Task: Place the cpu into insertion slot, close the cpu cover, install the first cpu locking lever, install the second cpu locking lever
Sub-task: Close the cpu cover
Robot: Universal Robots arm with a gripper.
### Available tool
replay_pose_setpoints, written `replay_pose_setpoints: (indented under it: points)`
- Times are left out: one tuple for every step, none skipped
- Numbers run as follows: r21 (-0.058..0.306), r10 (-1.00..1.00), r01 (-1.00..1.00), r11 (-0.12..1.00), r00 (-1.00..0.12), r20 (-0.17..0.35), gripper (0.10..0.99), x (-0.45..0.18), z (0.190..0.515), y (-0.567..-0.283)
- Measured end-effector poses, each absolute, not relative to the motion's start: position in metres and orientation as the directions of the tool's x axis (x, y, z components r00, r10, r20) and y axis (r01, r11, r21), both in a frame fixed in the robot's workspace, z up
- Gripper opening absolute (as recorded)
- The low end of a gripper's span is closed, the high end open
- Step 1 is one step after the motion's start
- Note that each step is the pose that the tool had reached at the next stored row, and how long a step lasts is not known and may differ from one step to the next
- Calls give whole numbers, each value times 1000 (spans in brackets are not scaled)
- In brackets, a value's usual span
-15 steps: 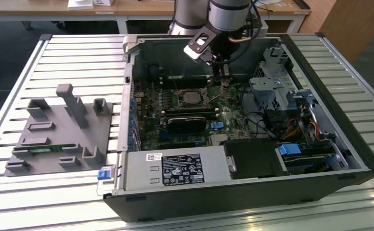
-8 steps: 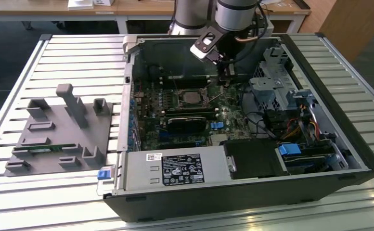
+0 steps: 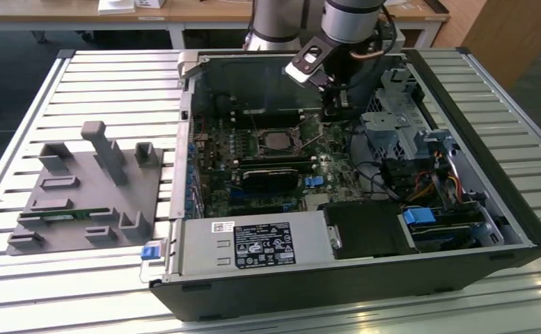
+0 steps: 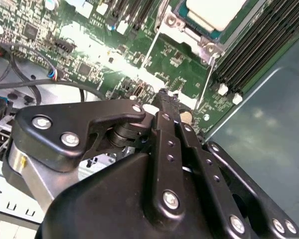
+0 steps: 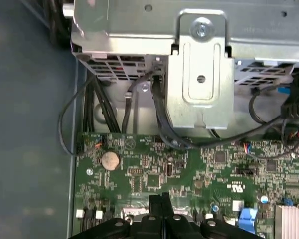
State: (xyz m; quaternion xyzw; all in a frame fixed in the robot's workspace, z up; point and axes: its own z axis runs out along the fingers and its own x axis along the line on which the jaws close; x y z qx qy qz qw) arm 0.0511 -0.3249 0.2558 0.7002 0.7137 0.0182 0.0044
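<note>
In the exterior view we see the gripper (image 3: 335,118) lowered inside the open computer case (image 3: 521,216), over the green board and just to the exterior view's right of the socket (image 3: 275,141), apart from it. The second wrist view gives us what that wider picture does not. The fingers of the gripper (image 4: 164,99) lie pressed together to a narrow tip with nothing that we can see between them, and beyond the tip the chip (image 4: 217,12) sits pale and flat in its socket with the cover frame (image 4: 208,48) lying around its edge. Two thin metal rods (image 4: 150,50) run beside the socket, and we cannot tell whether they are hooked down. Long black memory slots (image 4: 254,45) lie beside the socket there. In the first wrist view the closed tip of the gripper (image 5: 159,201) hangs over another stretch of the board, near a coin battery (image 5: 109,160), with black cables (image 5: 159,114) dropping from a bare metal bracket (image 5: 199,74). The case lies on its side on a slatted metal table (image 3: 112,76), a grey moulded tray (image 3: 84,202) rests on the slats to the exterior view's left, and wooden desks (image 3: 205,14) stand behind.
</note>
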Motion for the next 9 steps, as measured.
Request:
replay_pose_setpoints:
  points:
    - [31,1000,999,19,-19,19,106,54,256,-325]
    - [29,1000,999,19,-19,19,106,56,256,-324]
    - [28,1000,999,19,-19,19,106,58,255,-324]
    - [27,1000,999,19,-19,19,106,60,255,-324]
    - [25,1000,1000,19,-19,19,106,62,254,-324]
    - [24,1000,1000,19,-19,19,106,65,254,-324]
    - [24,1000,1000,19,-19,19,106,66,253,-324]
    - [23,1000,1000,19,-19,19,106,66,252,-324]
    - [22,1000,1000,19,-19,19,106,66,250,-324]
